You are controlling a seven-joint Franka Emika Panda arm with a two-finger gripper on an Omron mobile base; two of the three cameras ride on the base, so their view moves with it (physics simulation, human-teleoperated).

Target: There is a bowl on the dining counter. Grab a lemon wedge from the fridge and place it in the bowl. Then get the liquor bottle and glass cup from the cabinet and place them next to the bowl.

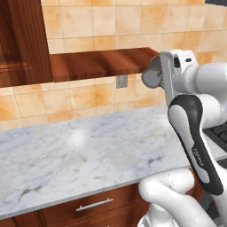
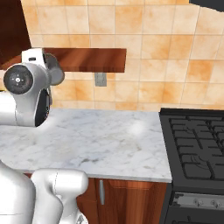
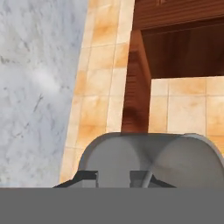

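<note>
The glass cup is a grey, rounded shape lying right over the finger tips in my hand view. From the left base camera I see the same grey cup at the front of the hand, up in the air just under the edge of the wall cabinet. It touches neither the cabinet nor the counter. The gripper is drawn in narrow with the cup sitting against it, so I read it as clamped on the cup, though the fingers themselves are mostly hidden behind the cup.

From the right base camera the cup pokes out beside the arm's round dark-faced joint, level with the cabinet's brown underside. On the orange tiled wall below the cabinet there is a grey outlet. The white marble counter runs well below the hand, with a drawer handle under its front edge. A black stove adjoins the counter on the right.
</note>
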